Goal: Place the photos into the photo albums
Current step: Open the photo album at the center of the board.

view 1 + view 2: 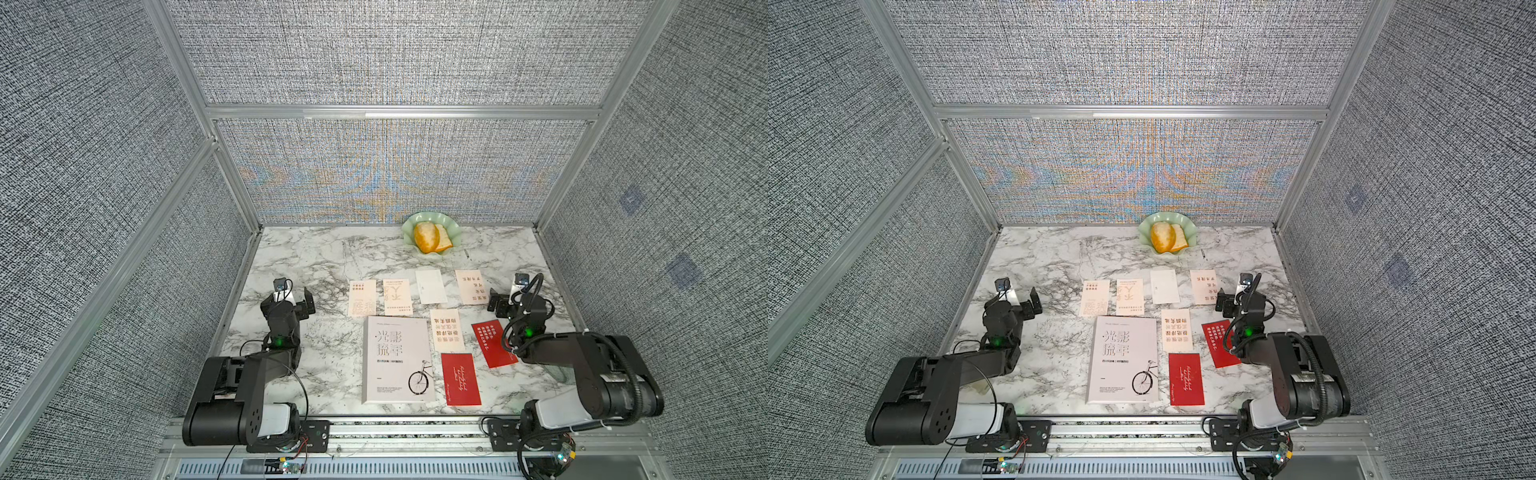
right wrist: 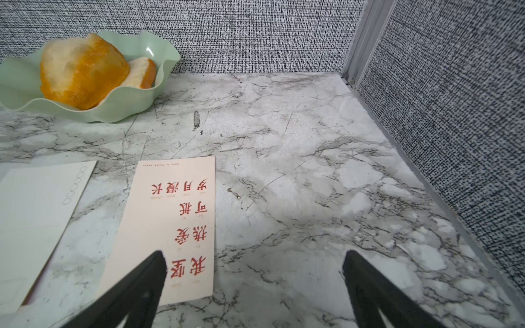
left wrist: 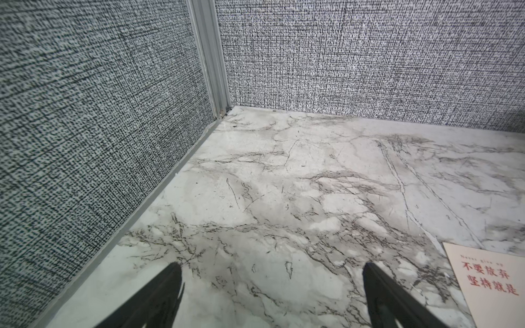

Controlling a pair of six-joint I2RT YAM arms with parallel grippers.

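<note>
Nearest the front edge of the marble-print counter (image 1: 316, 257): photo album (image 1: 397, 361), closed, flat, cover up. Matte grey-white, big black 光影流年, line-drawn bicycle at the near right corner. All seven photos outside it, flat on the counter.

Just right of the album: red card (image 1: 460, 379), white script, unreadable. Further right, tilted, partly under the right arm (image 1: 598, 365): second red card (image 1: 492, 343), white Chinese text, too small to read. By the album's far right corner: lone cream card (image 1: 446, 330), red-brown characters.

Beyond the album's far edge, a row of four thin cards:
- leftmost cream card (image 1: 362, 298): "Never give up", 不要放弃
- second cream card (image 1: 397, 296)
- white card (image 1: 431, 286): small printed circles along one edge
- rightmost cream card (image 1: 470, 286): 岁月漫长, 可抵, "Love is worth years"

Left jaws wide apart, empty, over bare counter left of the album. Right jaws wide apart, empty, at the rightmost cream card.

Farthest from the album, at the back wall: wavy pale-green bowl (image 1: 455, 228), glossy, with bread (image 1: 427, 237).
</note>
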